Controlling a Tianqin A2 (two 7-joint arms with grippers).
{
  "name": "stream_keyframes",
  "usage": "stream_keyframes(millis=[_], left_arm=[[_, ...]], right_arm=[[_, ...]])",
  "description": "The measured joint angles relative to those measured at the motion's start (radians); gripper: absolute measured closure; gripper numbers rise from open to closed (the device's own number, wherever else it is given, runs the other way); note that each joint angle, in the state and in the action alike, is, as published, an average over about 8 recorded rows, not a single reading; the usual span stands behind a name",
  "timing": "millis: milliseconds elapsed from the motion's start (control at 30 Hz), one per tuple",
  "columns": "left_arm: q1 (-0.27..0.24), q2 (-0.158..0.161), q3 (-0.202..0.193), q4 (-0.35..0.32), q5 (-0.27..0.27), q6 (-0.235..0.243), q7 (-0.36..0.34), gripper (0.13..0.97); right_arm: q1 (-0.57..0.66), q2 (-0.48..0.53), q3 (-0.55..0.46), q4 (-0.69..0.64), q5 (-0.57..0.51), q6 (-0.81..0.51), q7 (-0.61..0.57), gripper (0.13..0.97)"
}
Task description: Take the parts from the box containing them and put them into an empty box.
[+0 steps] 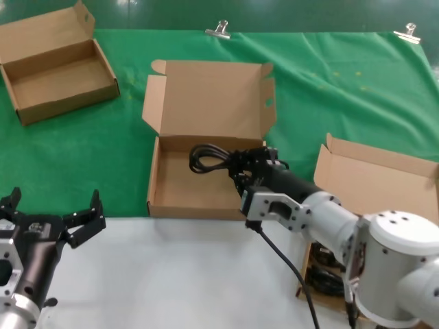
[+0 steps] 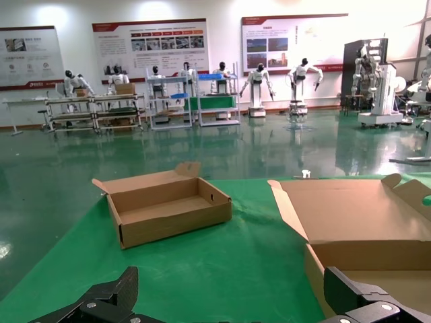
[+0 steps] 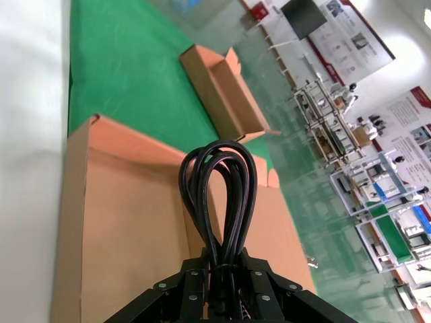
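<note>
My right gripper point(image 1: 239, 166) is shut on a bundled black power cable point(image 1: 206, 159) and holds it just over the tray of the empty box point(image 1: 180, 195), the middle carton whose lid has two ear flaps. In the right wrist view the cable's loops point(image 3: 219, 195) stick out from between the closed fingers point(image 3: 185, 286) above that box's floor point(image 3: 121, 222). The box containing the parts point(image 1: 374, 178) stands at the right, mostly behind my right arm; more black cables point(image 1: 326, 271) show in it. My left gripper point(image 1: 55, 207) is open and empty at the near left, over the white table edge.
A third carton point(image 1: 58, 65) with a flap at each end of its lid sits at the far left on the green mat; it also shows in the left wrist view point(image 2: 168, 208) and the right wrist view point(image 3: 222, 94). Two metal clips point(image 1: 218, 29) hold the mat's far edge.
</note>
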Motion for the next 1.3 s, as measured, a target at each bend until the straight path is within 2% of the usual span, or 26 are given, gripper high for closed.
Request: stream_keyframes(millis=[200, 400, 567, 867, 1167, 1300], left_arm=[[0.000, 0.000, 0.000, 0.000, 0.000, 0.000, 0.000, 0.132], [0.000, 0.000, 0.000, 0.000, 0.000, 0.000, 0.000, 0.132], [0.000, 0.000, 0.000, 0.000, 0.000, 0.000, 0.000, 0.132], [0.000, 0.000, 0.000, 0.000, 0.000, 0.000, 0.000, 0.132], [0.000, 0.000, 0.000, 0.000, 0.000, 0.000, 0.000, 0.132], [0.000, 0.000, 0.000, 0.000, 0.000, 0.000, 0.000, 0.132]], right_arm=[[0.019, -0.072, 0.000, -0.124, 0.000, -0.023, -0.053, 0.868], [0.032, -0.111, 0.000, -0.192, 0.000, -0.036, -0.071, 0.866], [0.036, -0.118, 0.000, -0.196, 0.000, -0.039, -0.067, 0.865], [0.032, -0.104, 0.000, -0.158, 0.000, -0.035, -0.054, 0.804], [0.027, -0.067, 0.000, -0.098, 0.000, -0.014, -0.035, 0.680], [0.025, -0.017, 0.000, -0.017, 0.000, 0.016, -0.005, 0.586]])
